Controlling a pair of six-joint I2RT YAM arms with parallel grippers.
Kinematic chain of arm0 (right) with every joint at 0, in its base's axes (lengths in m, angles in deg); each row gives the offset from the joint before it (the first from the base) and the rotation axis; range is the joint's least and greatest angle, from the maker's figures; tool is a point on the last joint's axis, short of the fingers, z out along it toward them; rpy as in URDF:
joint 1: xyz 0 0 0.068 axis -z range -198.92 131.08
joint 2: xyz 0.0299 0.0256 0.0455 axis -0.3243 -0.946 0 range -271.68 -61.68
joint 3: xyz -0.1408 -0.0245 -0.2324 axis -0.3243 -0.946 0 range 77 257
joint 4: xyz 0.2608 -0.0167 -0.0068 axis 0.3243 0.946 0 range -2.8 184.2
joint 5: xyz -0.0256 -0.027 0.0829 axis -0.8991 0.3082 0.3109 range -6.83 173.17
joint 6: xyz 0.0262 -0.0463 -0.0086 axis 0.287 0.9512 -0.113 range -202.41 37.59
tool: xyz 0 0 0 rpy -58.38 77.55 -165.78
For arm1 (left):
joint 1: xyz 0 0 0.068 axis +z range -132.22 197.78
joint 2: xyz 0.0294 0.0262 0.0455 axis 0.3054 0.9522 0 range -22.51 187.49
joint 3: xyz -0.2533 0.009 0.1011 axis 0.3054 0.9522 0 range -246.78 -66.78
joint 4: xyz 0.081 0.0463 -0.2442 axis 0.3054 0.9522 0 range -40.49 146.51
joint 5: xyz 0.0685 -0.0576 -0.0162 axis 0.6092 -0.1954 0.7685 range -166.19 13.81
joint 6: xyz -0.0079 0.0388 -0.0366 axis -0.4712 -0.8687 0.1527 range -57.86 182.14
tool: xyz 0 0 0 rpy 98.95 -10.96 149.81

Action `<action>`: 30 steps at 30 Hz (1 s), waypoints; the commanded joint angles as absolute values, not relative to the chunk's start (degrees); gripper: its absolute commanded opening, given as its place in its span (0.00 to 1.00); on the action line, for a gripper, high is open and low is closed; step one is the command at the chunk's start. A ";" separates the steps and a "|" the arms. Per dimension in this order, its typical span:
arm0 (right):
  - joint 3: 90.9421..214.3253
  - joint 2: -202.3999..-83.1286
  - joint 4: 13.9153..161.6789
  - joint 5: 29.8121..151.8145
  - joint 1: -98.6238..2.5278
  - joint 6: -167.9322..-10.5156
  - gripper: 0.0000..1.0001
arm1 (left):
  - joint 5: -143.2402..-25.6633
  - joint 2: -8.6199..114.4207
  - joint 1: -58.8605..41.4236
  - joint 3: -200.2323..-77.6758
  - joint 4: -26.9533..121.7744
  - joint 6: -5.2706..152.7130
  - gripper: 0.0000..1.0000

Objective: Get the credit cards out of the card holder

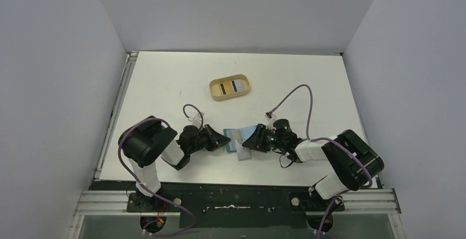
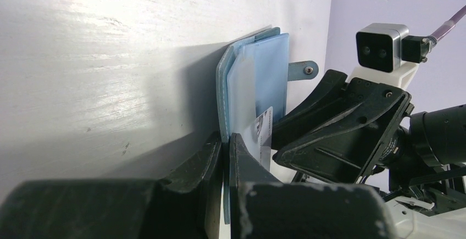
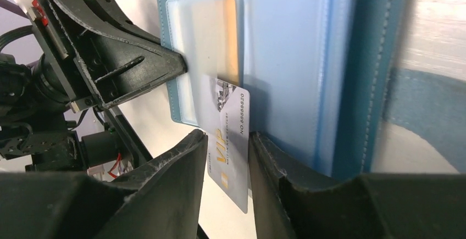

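Observation:
The teal card holder (image 1: 237, 135) lies open between my grippers, with its lighter blue pockets showing in the right wrist view (image 3: 286, 57). My left gripper (image 2: 226, 140) is shut on the holder's left edge (image 2: 258, 79). A pale credit card marked VIP (image 3: 231, 145) sticks halfway out of a clear pocket. My right gripper (image 3: 228, 137) has one finger on each side of this card, jaws apart. Another card with an orange face (image 3: 232, 35) stays inside the same pocket. From above, the drawn card (image 1: 244, 154) pokes out of the holder's near edge.
A tan oval tray (image 1: 243, 79) stands behind the holder at mid-table, with two flat card-like things lying in it. The snap tab (image 2: 303, 70) sticks out of the holder's right edge. Both arms meet near the table's front edge.

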State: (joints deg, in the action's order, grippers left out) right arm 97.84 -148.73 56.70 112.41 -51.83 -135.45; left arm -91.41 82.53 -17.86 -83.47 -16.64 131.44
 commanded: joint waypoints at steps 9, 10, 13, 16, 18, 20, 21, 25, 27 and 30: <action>95.55 -146.37 55.85 112.70 -49.13 -134.61 0.10 | -90.30 82.79 -17.99 -82.87 -16.91 129.55 0.00; 95.54 -146.47 55.58 112.89 -49.05 -134.64 0.08 | -90.26 82.83 -17.99 -82.87 -16.98 129.55 0.00; 95.54 -146.84 54.85 113.47 -48.97 -135.00 0.00 | -90.32 82.79 -17.99 -82.87 -17.03 129.64 0.00; 95.31 -146.43 54.27 114.40 -48.65 -135.40 0.00 | -90.34 82.94 -17.99 -82.79 -17.11 129.64 0.00; 95.41 -145.06 55.08 115.48 -48.38 -135.56 0.00 | -90.34 83.02 -17.99 -82.74 -17.36 129.71 0.00; 96.13 -142.45 57.98 116.66 -47.93 -135.07 0.00 | -90.42 82.99 -17.91 -82.69 -17.46 129.67 0.00; 96.85 -139.83 60.53 117.08 -47.71 -134.34 0.00 | -90.43 83.03 -17.90 -82.69 -17.48 129.61 0.00; 102.49 -130.33 76.59 115.20 -46.81 -128.50 0.00 | -90.21 82.51 -17.69 -82.25 -17.63 129.51 0.00; 106.15 -127.68 81.81 114.83 -45.32 -126.29 0.00 | -90.01 82.07 -17.60 -82.00 -17.43 129.22 0.00; 111.50 -128.04 85.06 115.51 -42.25 -124.02 0.00 | -89.94 81.37 -17.63 -82.14 -16.67 128.80 0.00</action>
